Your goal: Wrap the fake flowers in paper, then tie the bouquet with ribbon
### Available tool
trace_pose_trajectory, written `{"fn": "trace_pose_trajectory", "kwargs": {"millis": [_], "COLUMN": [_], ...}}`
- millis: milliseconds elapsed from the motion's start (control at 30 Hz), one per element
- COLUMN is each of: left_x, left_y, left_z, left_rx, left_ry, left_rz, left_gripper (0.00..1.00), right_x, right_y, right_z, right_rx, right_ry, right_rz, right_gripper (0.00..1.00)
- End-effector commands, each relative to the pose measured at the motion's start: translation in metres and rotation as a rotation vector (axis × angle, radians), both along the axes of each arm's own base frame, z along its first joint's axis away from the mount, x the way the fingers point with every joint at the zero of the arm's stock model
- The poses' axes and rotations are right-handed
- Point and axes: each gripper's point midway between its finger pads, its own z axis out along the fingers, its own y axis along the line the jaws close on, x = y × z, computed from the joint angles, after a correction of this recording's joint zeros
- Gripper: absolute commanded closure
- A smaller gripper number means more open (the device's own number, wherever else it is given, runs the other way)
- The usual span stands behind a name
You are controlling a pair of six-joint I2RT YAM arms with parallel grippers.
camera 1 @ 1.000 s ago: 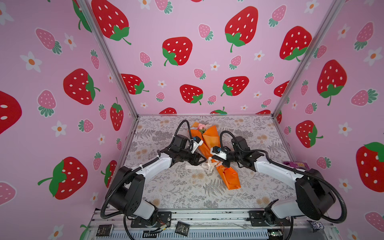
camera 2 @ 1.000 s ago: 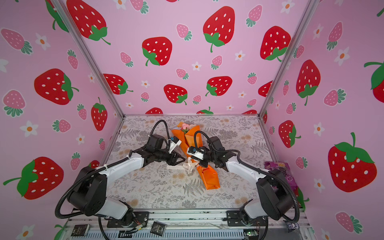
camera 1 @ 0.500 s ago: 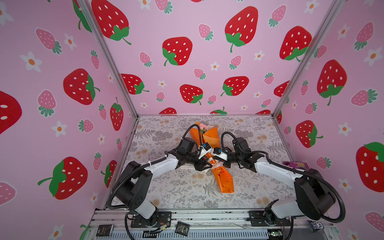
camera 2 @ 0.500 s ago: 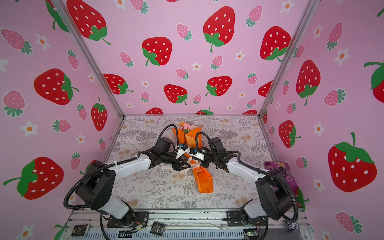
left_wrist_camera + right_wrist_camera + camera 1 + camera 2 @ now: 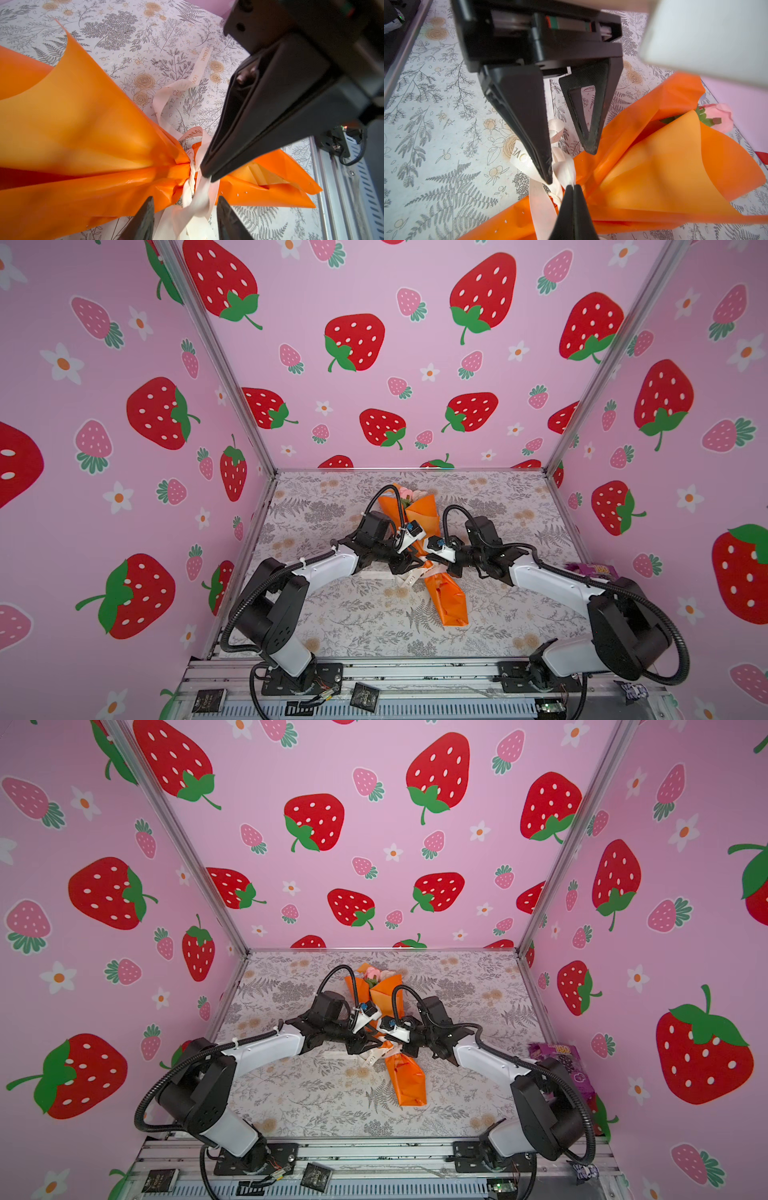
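— Fingertips (image 5: 566, 212) of our right gripper (image 5: 573, 186) are pressed flat together, one black wedge against the other. We have a strand of the cream ribbon (image 5: 542, 207) nipped right at their points.

— And on our left side?

— Our left gripper (image 5: 185, 199) has its fingers (image 5: 145, 218) apart, with a moderate gap. The ribbon's ribbed band runs up through that gap, but we cannot tell whether either pad presses on it. From the right wrist we see one left finger as a solid wedge whose tip touches the ribbon. The other is an open triangular frame standing clear of the ribbon.

— Where is the thing we are tying?

— The bouquet of fake flowers (image 5: 446, 597) lies flat on the table (image 5: 332, 614), directly beneath both sets of fingertips. They meet nose to nose over its narrow waist.

— What is it wrapped in?

— We see an orange wrap (image 5: 654, 166), thin and glossy. It is gathered into tight creases at the waist, where the ribbon is twisted like a cord. To one side of our fingertips it flares into a smooth, curved cone. To the other side it narrows to a crumpled, flattened tail.

— Any blooms showing?

— A pink rose (image 5: 722, 116) with soft petals and a frilled green collar peeps from the cone's mouth, well away from our fingertips.

— And the ribbon itself?

— It is matte and finely ribbed, with gold letters printed on it. A loose length curls across the table beyond our left fingers. The table covering is pale, printed with grey ferns and tan roses.
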Motion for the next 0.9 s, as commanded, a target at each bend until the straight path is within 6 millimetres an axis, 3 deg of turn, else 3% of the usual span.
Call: {"fn": "trace_pose_trajectory", "kwargs": {"millis": [0, 267, 367, 433, 500, 633, 833, 867], "left_x": [-0.004, -0.009, -0.008, -0.010, -0.011, -0.012, -0.017, -0.019], "left_y": [-0.008, -0.011, -0.013, -0.013, -0.013, -0.013, -0.011, -0.011], "left_z": [0.008, 0.007, 0.010, 0.014, 0.017, 0.018, 0.012, 0.012], "left_rx": [-0.008, -0.009, -0.018, -0.024, -0.030, -0.032, -0.003, -0.002], "left_ry": [-0.015, 0.023, 0.022, 0.030, 0.041, 0.072, 0.154, 0.168], "left_rz": [-0.068, -0.100, -0.099, -0.106, -0.103, -0.085, -0.079, -0.086], "left_gripper": [0.59, 0.87, 1.00, 1.00, 1.00, 1.00, 1.00, 1.00], "right_x": [-0.001, 0.000, 0.004, 0.005, 0.018, 0.040, 0.075, 0.079], "right_y": [-0.001, -0.004, -0.008, -0.012, -0.023, -0.060, -0.121, -0.125], "right_z": [0.009, 0.015, 0.015, 0.019, 0.021, 0.014, -0.034, -0.041], "right_rx": [0.028, 0.047, 0.041, 0.048, 0.052, 0.093, -0.005, -0.032], "right_ry": [-0.019, -0.026, -0.013, -0.001, 0.022, 0.144, 0.363, 0.408], "right_rz": [0.011, -0.022, -0.071, -0.113, -0.247, -0.514, -0.827, -0.822], "right_gripper": [1.00, 0.98, 0.91, 0.88, 0.74, 0.73, 0.75, 0.76]}}
